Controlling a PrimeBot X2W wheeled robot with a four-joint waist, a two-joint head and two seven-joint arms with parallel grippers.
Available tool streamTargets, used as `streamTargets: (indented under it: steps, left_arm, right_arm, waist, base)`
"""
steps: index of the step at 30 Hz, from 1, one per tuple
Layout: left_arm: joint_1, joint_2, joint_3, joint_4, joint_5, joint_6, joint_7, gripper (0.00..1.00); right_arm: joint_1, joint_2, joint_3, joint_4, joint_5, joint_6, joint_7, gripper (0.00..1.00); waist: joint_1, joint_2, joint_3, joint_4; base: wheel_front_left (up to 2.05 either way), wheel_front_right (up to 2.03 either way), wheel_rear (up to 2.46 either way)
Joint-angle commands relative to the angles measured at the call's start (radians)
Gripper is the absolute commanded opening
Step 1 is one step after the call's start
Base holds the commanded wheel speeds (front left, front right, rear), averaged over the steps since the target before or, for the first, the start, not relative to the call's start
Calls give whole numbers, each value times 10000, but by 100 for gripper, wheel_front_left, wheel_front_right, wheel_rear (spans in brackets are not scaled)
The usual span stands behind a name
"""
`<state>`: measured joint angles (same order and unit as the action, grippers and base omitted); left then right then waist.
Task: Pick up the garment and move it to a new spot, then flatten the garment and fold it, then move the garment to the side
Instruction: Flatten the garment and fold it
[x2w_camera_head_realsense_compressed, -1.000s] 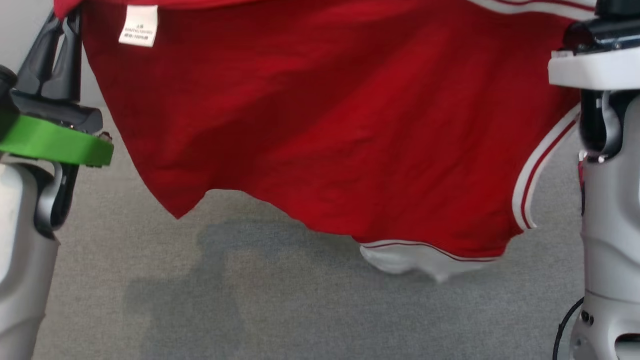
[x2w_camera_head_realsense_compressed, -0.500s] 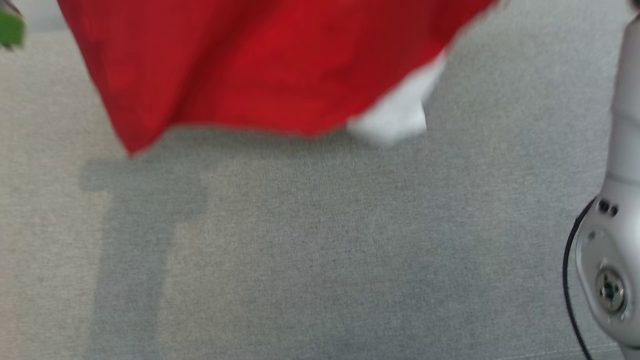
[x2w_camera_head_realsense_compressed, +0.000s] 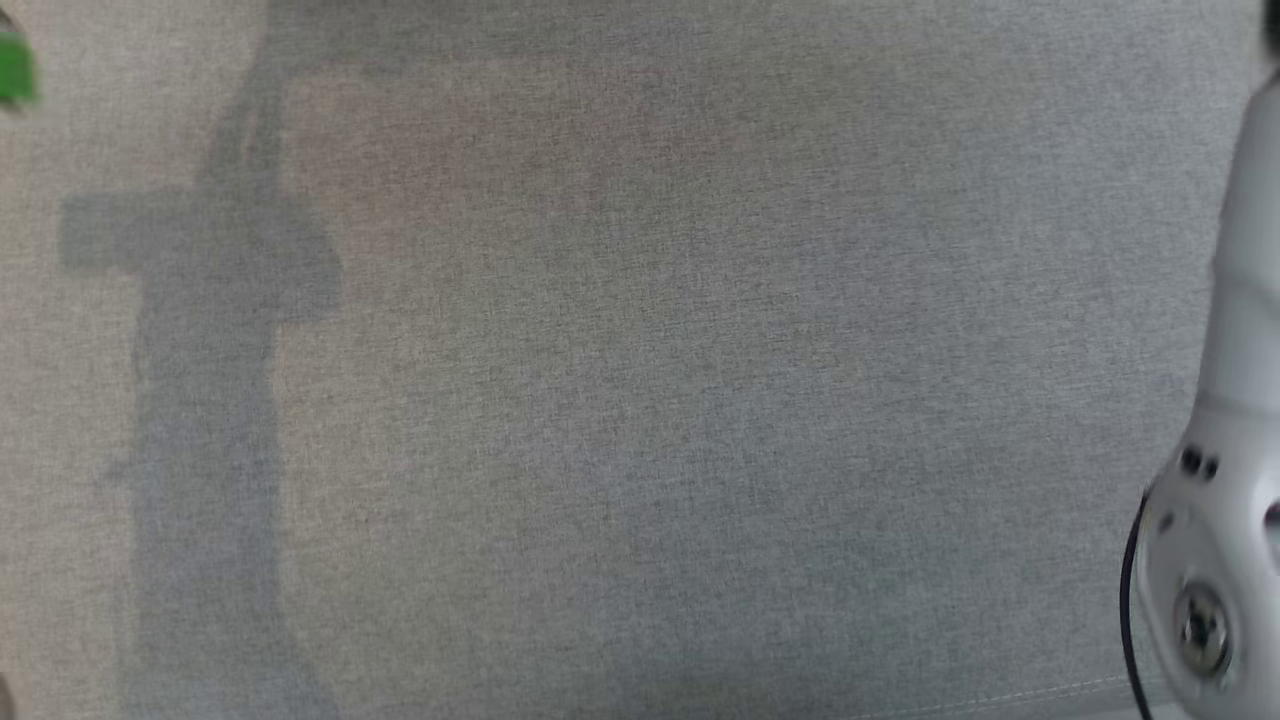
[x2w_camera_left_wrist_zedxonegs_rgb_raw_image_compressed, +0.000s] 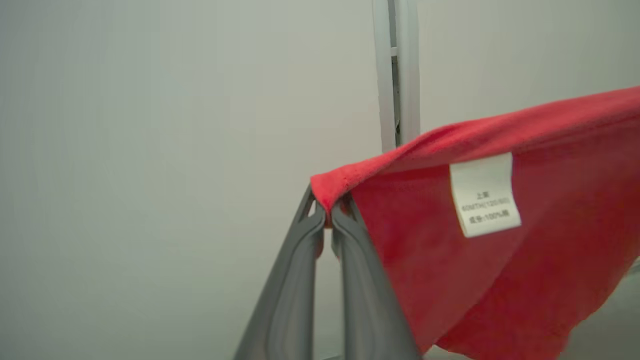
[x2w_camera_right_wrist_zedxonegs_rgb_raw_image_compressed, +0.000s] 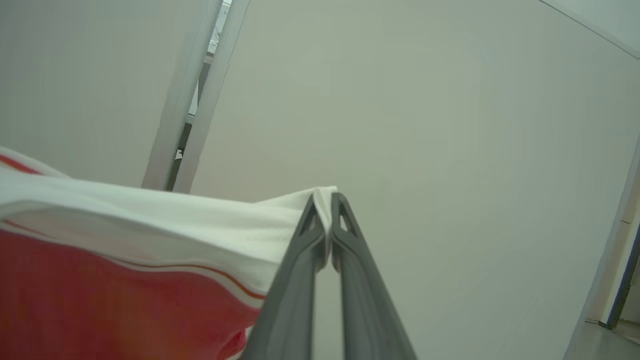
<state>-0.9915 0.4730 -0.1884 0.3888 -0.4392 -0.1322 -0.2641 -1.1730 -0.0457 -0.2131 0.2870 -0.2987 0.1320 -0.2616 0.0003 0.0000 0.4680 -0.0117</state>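
Well, my left gripper (x2w_camera_left_wrist_zedxonegs_rgb_raw_image_compressed: 327, 220) is clenched on a red corner of the garment (x2w_camera_left_wrist_zedxonegs_rgb_raw_image_compressed: 450, 290) at the centre of the left wrist view. The cloth drapes off to the right and lower right, its white label (x2w_camera_left_wrist_zedxonegs_rgb_raw_image_compressed: 484, 195) facing the camera. My right gripper (x2w_camera_right_wrist_zedxonegs_rgb_raw_image_compressed: 327, 212) is pinched onto the garment's white trim (x2w_camera_right_wrist_zedxonegs_rgb_raw_image_compressed: 200, 225) mid-frame in the right wrist view, with red cloth hanging at the lower left. The head view shows a grey fabric surface (x2w_camera_head_realsense_compressed: 640, 420), a shadow (x2w_camera_head_realsense_compressed: 200, 300) at left and my pale right forearm (x2w_camera_head_realsense_compressed: 1235, 350) at the right edge.
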Motion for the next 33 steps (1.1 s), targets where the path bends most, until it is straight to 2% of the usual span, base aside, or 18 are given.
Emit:
streamTargets:
  steps: [1, 9, 15, 23, 33]
  left_arm:
    - [707, -100, 244, 12, -99, 26, 7, 0]
    - [4474, -1401, 1168, 271, -178, 34, 7, 0]
    - [6702, -2157, 1326, 372, 83, 35, 5, 0]
    - [9008, -2850, 1526, 648, 573, 34, 4, 0]
    - [11130, -3680, 1686, 589, 1143, 34, 4, 0]
  right_arm:
    - [707, -89, -20, -45, 207, -26, -42, 0]
    - [5272, -115, 361, -52, 1969, -35, -43, 0]
    - [8009, -105, 587, 246, 3012, -34, -45, 0]
    - [10221, -88, 1216, 387, 3152, -32, -46, 0]
    - [12272, -89, 1238, 511, 3648, -32, -46, 0]
  waist:
    - [-3, 0, -100, 24]
    - [-3, 0, -839, -18]
    - [-3, 0, -1575, -52]
    - [-3, 0, -2733, -146]
    - [-3, 0, -3832, 13]
  base:
    - [0, 0, 0]
    - [0, 0, 0]
    - [0, 0, 0]
    - [0, 0, 0]
    - [0, 0, 0]
